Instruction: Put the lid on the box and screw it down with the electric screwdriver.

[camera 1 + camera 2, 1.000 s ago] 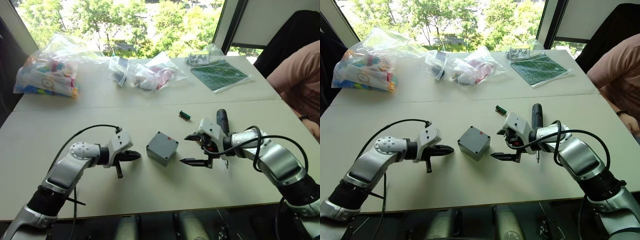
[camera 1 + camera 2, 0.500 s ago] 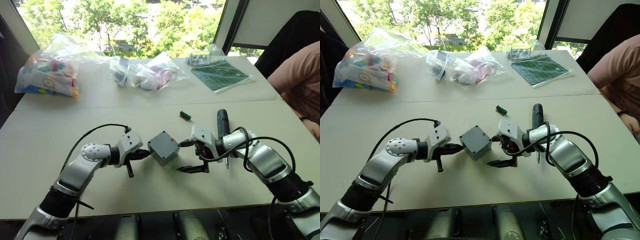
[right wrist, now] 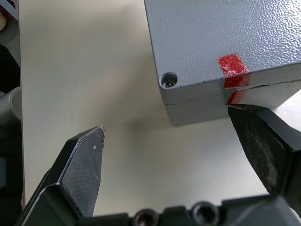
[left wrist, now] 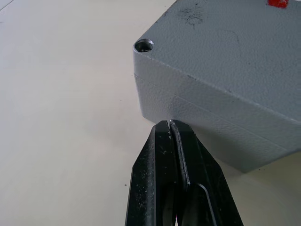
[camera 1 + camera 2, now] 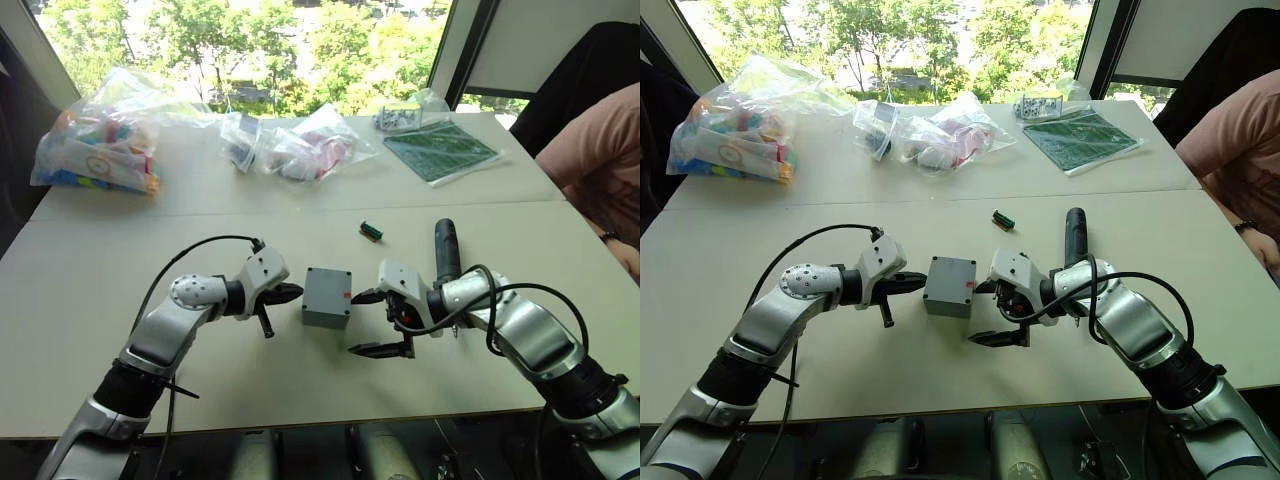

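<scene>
Starting at your 9 o'clock, your left gripper (image 5: 290,293) had its fingers pressed together with nothing between them, the tip touching the box (image 5: 327,297) low on its left wall. The box sat at the table's (image 5: 80,300) centre with the lid (image 3: 225,37) already on it: the seam ran round the walls, a red mark (image 3: 233,70) crossed it, and a corner hole (image 3: 168,80) appeared to hold a screw, though you couldn't be sure it was driven home. At 3 o'clock from the box, your right gripper (image 5: 375,322) was spread wide and held nothing, one fingertip touching the wall at the red mark. The screwdriver (image 5: 444,252) lay untouched at 2 o'clock, behind your right arm. By my judgement, the lidding was done; you were squaring the box, and the driving of screws was left.
</scene>
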You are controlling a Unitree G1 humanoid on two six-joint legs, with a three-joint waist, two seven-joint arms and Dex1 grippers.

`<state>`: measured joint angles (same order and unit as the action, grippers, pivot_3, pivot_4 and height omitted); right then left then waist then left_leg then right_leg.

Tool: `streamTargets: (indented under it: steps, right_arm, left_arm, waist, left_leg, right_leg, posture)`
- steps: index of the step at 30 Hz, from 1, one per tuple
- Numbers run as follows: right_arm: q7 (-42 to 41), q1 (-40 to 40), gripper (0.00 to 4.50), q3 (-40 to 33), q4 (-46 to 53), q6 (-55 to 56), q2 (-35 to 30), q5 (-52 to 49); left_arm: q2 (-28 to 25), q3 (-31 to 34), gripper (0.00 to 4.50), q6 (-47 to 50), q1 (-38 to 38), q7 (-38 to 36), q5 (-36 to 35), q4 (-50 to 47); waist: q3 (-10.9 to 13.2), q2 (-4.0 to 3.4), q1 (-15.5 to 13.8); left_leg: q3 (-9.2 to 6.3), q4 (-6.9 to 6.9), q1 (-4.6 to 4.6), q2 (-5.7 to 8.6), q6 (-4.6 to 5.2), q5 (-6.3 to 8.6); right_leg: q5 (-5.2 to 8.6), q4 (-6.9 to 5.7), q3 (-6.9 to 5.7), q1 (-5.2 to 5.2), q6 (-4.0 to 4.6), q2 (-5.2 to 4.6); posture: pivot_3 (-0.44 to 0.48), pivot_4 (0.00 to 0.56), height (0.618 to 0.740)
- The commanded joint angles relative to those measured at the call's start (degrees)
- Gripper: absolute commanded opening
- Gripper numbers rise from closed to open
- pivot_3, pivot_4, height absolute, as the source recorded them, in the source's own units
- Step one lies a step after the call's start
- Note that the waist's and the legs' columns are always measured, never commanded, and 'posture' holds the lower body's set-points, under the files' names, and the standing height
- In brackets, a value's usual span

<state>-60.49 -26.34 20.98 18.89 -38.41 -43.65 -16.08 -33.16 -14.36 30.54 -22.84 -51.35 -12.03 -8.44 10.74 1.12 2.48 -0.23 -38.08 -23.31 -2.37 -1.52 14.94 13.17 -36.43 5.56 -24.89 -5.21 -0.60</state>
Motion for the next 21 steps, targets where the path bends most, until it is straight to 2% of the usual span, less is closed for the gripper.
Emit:
streamTargets:
  steps: [1, 11, 14, 17, 21]
  right_arm:
    - [0.29, -0.94, 4.46, -2.52, 0.78, 0.41, 0.63, -0.79]
    - [0.87, -1.47, 4.46, -2.40, -0.39, 0.64, 2.07, -0.05]
    - [-0.33, -1.42, 4.46, -3.84, 0.60, -0.30, -0.10, -0.85]
    - [-1.49, -3.71, 4.46, -10.36, 0.31, -8.79, -3.20, -6.65]
    - [3.13, -12.35, 4.46, -22.55, -9.75, -14.30, 1.82, -14.49]
  left_arm:
    - [-1.17, 0.23, 0.00, 1.85, 1.03, -2.63, -2.46, -4.87]
    - [-0.76, 0.47, 0.00, 3.31, 1.34, -2.60, -2.63, -6.24]
    - [-1.63, 1.33, 0.00, 3.13, 1.42, -2.71, -2.37, -5.94]
    - [-3.06, 4.61, 0.00, 4.32, 0.70, -3.04, -4.05, -5.70]
    - [-2.08, 12.25, 0.00, 10.40, -2.75, -1.83, -11.63, -6.18]
  waist:
    - [0.00, 0.00, 0.01]
    - [0.00, 0.00, 0.02]
    - [0.00, 0.00, 0.01]
    - [0.01, 0.01, 0.00]
    - [0.03, 0.03, 0.12]
  left_leg:
    - [0.00, 0.00, 0.00, 0.00, 0.00, 0.00]
    - [0.00, 0.00, 0.00, 0.00, 0.00, 0.00]
    - [0.00, 0.00, 0.00, 0.00, 0.00, 0.00]
    - [0.01, 0.00, 0.00, 0.00, 0.00, 0.00]
    - [0.01, -0.04, 0.03, -0.01, 0.00, 0.00]
  right_leg:
    - [0.00, 0.00, 0.00, 0.00, 0.00, 0.00]
    - [0.00, 0.00, 0.00, 0.01, 0.00, 0.00]
    - [0.00, 0.00, 0.00, 0.00, 0.00, 0.00]
    - [0.00, 0.00, 0.00, 0.00, 0.00, -0.01]
    - [-0.01, -0.02, 0.00, 0.02, 0.01, 0.00]
  posture:
    - [0.000, 0.150, 0.740]
    - [0.000, 0.150, 0.740]
    - [0.000, 0.150, 0.740]
    - [0.000, 0.150, 0.740]
    - [0.000, 0.150, 0.740]
